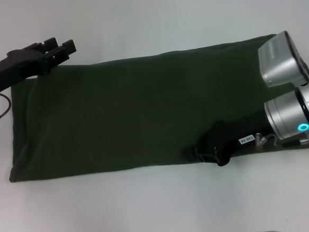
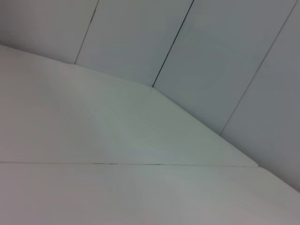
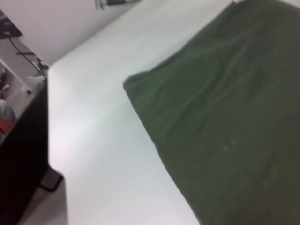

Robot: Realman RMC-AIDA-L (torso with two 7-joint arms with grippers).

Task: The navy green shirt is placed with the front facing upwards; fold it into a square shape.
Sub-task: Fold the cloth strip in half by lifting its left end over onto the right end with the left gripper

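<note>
The left gripper [image 1: 59, 50] hangs at the far left corner of the navy green shirt [image 1: 138, 112], its black fingers [image 1: 67, 46] held partly open with a gap between them; whether any cloth is caught in that gap cannot be told, though the tips sit right at the shirt's edge. From there the shirt stretches away toward the robot's right as a long, plain dark green band, already folded lengthwise, lying flat on the white table [image 1: 150, 206]. No lettering shows on its upper face.

The right gripper [image 1: 212, 149] lies low over the near edge of the shirt, well apart from the left one, toward the shirt's right end. Its dark fingers blend into the cloth, so how wide they stand cannot be told, nor whether they hold the fabric. Behind it the silver wrist with a lit blue ring [image 1: 303, 127] overhangs the shirt's right end.

In the right wrist view the shirt [image 3: 225, 122] shows one corner [image 3: 129, 84] resting on bare table [image 3: 93, 140].
</note>
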